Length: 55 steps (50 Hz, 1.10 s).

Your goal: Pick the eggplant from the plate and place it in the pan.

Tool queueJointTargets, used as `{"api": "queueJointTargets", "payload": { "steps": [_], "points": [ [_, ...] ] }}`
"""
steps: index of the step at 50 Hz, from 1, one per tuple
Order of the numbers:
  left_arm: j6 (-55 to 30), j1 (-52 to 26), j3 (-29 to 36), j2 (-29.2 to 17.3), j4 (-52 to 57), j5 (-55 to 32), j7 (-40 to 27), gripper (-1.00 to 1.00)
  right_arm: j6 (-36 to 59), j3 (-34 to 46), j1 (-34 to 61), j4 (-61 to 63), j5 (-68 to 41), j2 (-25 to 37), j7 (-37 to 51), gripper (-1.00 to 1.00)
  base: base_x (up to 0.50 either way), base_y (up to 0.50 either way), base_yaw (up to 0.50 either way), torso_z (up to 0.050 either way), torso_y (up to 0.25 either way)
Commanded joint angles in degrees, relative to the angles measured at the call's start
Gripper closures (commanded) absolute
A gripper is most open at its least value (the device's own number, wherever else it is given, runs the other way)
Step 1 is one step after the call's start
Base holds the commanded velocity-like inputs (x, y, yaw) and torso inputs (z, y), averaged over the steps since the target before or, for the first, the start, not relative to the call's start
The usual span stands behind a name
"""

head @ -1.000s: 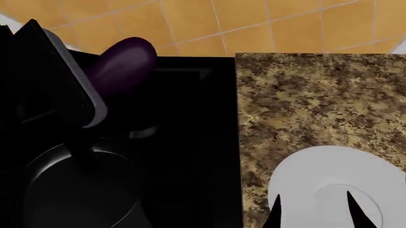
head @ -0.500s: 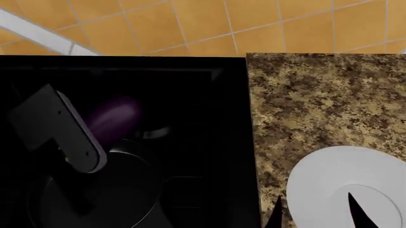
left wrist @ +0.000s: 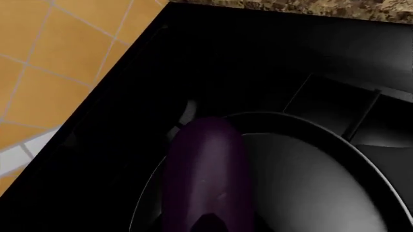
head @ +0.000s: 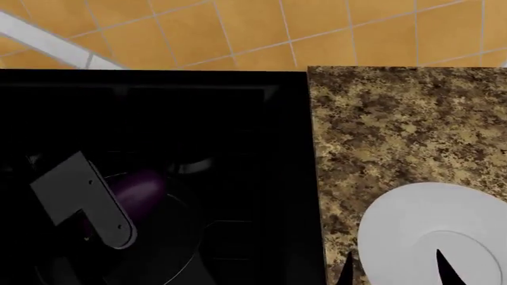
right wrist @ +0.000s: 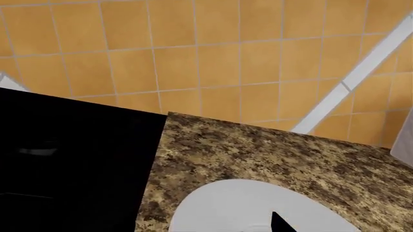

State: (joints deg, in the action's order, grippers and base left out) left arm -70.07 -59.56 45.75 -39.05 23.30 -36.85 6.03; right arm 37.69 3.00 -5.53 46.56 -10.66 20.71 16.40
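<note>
The task looks nearly finished. The left claw (head: 119, 205) grasps the eggplant (head: 136, 189) low over the pan (head: 170, 243) on the black cooktop (head: 237, 130), its tip crossing the pan's rim; only the release remains. Across the speckled counter (head: 396, 130), the white plate (head: 412, 219) holds nothing. Over it, the right claw (head: 392, 264) hangs with its tips spread, released.

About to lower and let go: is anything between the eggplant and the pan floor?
Nothing visible is. The glossy dark purple eggplant hangs in the left pincer over the rim of the round black frying pan, and the pan's grey floor under it shows bare. The dark render hides fine detail, though.
</note>
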Motion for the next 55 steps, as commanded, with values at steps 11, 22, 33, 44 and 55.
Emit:
{"api": "queueJointTargets", "payload": {
  "steps": [11,22,33,44,55],
  "points": [
    [-1.6,-2.7,-4.1,2.0,-1.7,-0.9,0.2,-1.0,-1.3,-1.8,-0.1,-0.2,-0.7,-1.3,-1.9,-1.0,0.0,0.0,0.0,0.0,0.0],
    [-3.5,-8.6,-8.4,2.5,0.3,-2.9,0.3,-1.0,-1.6,-1.8,0.4,-0.8,-0.8,-1.4,-1.5,-1.0,0.0,0.0,0.0,0.0,0.0],
    [-13.9,-8.7,-30.2,2.0,10.9,-13.7,-8.1,-1.0,-0.7,-0.4,3.4,-1.5,-0.6,-1.0,-1.5,-1.0,0.0,0.0,0.0,0.0,0.0],
    [-10.1,15.8,-51.2,4.9,25.3,-11.9,-25.0,-1.0,-1.0,1.5,7.8,-5.1,0.4,-0.5,-2.0,-1.0,0.0,0.0,0.0,0.0,0.0],
    [2.4,32.6,-56.3,6.9,27.0,-5.6,-26.5,-1.0,-1.4,1.5,9.1,-6.2,0.4,0.3,-2.4,-1.0,0.0,0.0,0.0,0.0,0.0]
  ]
}}
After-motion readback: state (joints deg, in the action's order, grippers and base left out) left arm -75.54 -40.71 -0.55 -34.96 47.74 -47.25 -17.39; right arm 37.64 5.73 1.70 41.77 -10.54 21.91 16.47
